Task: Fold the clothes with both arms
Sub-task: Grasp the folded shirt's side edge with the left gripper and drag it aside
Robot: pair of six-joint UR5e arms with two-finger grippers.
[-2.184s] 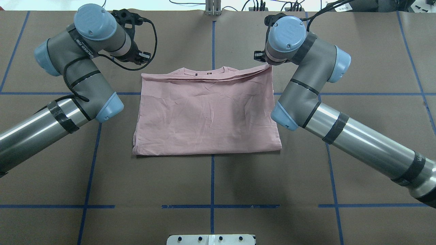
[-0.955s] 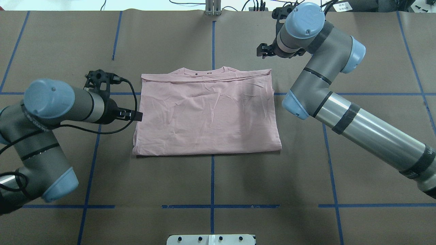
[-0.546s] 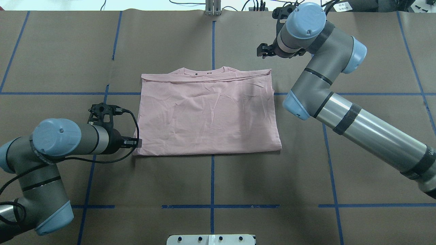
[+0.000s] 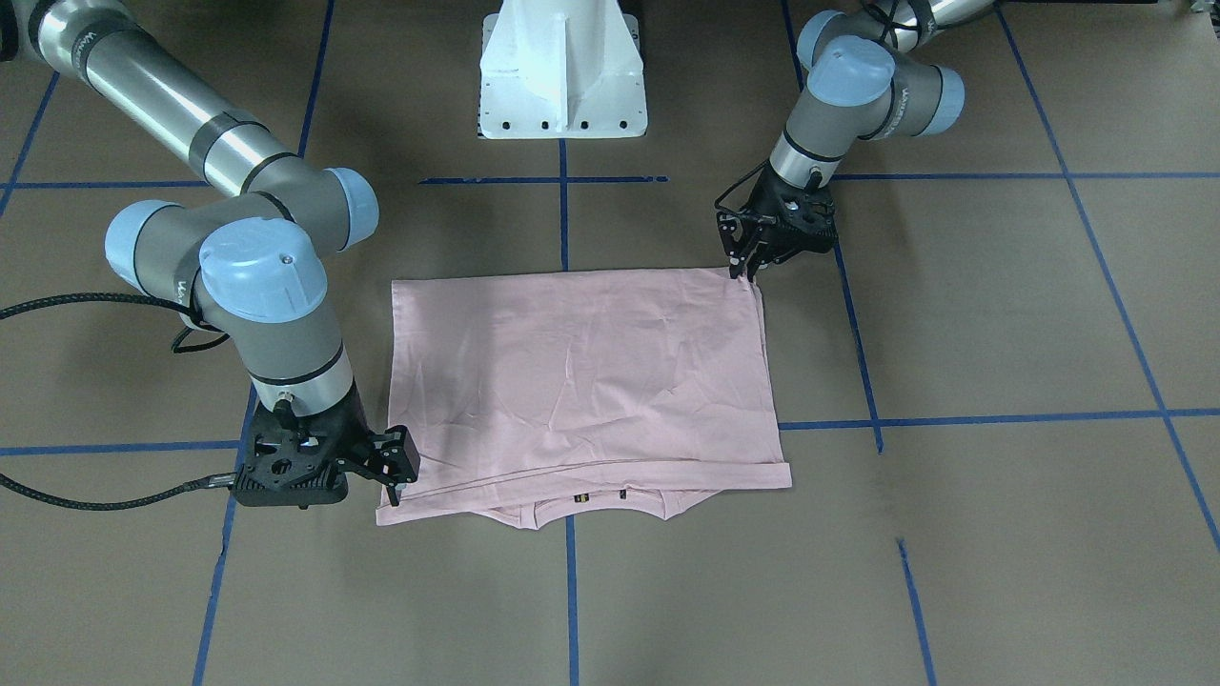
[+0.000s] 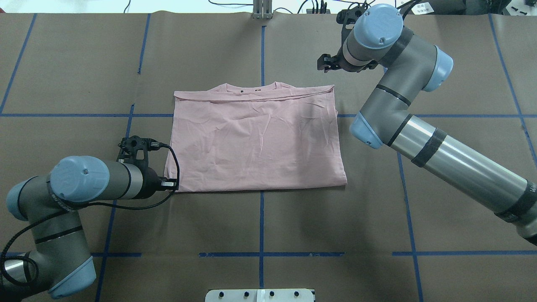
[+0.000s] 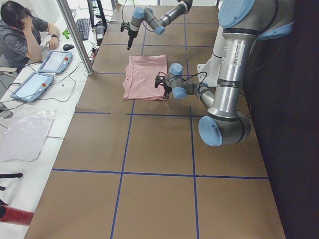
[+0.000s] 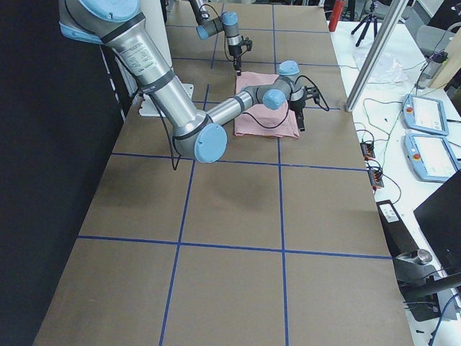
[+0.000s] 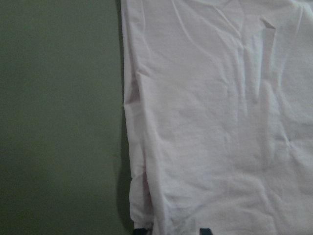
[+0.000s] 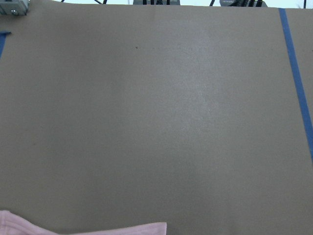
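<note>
Left pincer [image 5: 172,183], tips spread, has dropped from the far left corner of the T-shirt [image 5: 256,138] to its near left one. Right pincer [image 5: 324,63], also spread, let go of the far right corner. The shirt's lying folded mid-table [image 5: 260,226], so I'd guess the next fold is coming.

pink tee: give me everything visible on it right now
The T-shirt is pale pink, a soft, wrinkled knit, folded to a rough rectangle with no print showing. It lies flat on the brown table paper. Its ribbed collar peeks out at the far edge. The left gripper stands open at the near-left corner. The right gripper hovers apart beyond the far-right corner.
</note>
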